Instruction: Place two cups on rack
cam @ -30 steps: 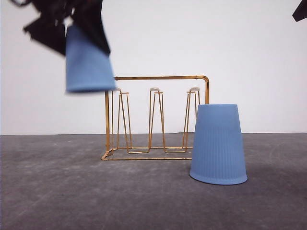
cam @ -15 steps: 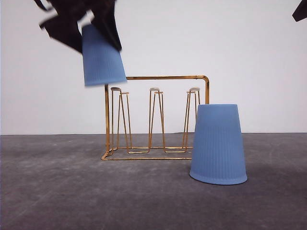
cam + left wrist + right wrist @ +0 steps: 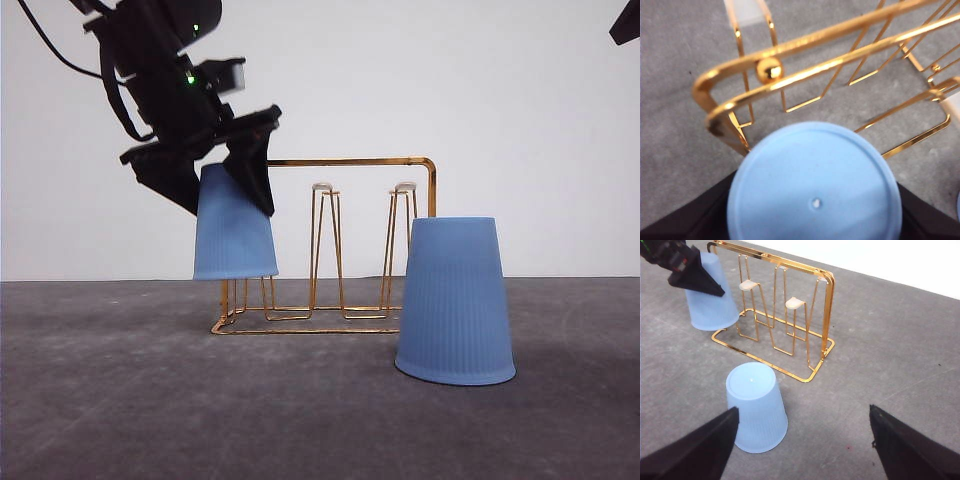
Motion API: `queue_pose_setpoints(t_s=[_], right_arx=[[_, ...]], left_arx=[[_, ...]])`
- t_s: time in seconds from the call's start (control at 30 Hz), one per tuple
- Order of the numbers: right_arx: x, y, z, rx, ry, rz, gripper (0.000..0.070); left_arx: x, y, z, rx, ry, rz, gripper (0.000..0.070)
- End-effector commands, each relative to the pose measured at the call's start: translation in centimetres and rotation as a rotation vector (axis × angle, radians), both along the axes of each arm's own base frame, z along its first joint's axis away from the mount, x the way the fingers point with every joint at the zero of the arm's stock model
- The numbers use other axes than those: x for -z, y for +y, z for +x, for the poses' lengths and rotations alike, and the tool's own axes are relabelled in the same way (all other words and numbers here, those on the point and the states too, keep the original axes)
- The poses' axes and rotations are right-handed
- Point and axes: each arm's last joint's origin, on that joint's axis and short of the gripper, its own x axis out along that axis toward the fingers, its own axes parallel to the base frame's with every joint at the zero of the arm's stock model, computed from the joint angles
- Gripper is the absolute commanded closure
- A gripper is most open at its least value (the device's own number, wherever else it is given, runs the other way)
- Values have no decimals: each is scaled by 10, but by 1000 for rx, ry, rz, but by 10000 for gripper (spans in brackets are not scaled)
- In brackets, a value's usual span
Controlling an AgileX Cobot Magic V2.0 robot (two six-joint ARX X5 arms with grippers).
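Note:
An upside-down light blue cup (image 3: 235, 235) hangs over the leftmost peg of the gold wire rack (image 3: 340, 161), and the peg's legs show below its rim. My left gripper (image 3: 228, 190) is shut on this cup near its base. In the left wrist view the cup's round base (image 3: 815, 185) sits between dark fingers (image 3: 685, 225), beside the rack's handle bar (image 3: 805, 45). The second cup (image 3: 455, 300) stands upside down on the table, in front of the rack's right end. My right gripper (image 3: 802, 440) hovers open, high and off to the right of that cup (image 3: 756, 407), touching nothing.
Two free pegs (image 3: 322, 187) with whitish tips stand in the rack's middle and right. The grey table (image 3: 120, 400) stretches in front, and a white wall rises behind it. A dark bit of the right arm (image 3: 628, 22) shows at the top right corner.
My left gripper has carried the cup to the right and down, from above the rack's left corner to over the leftmost peg. The second cup has stayed put.

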Motion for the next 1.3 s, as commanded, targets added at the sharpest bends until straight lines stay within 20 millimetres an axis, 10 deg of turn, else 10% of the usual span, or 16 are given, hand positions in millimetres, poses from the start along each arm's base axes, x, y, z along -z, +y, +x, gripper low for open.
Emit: queue_pose_setpoints(t_s=[0.0,0.13,0.67,1.27], right_arx=[[-4,0,0,-2,-20,-1,170],[-4,0,0,-2,-20,-1,170],[-4,0,0,8,-2,31,170],[10,13,25,-62,164,66,169]], left_arx=[[2,-4,4,7,-3,-5,277],[-4,-3,2,7,3,-2,147],[-78,26,-64,104,324,69,152],[8,85,-186,-94,114,-238,239]])
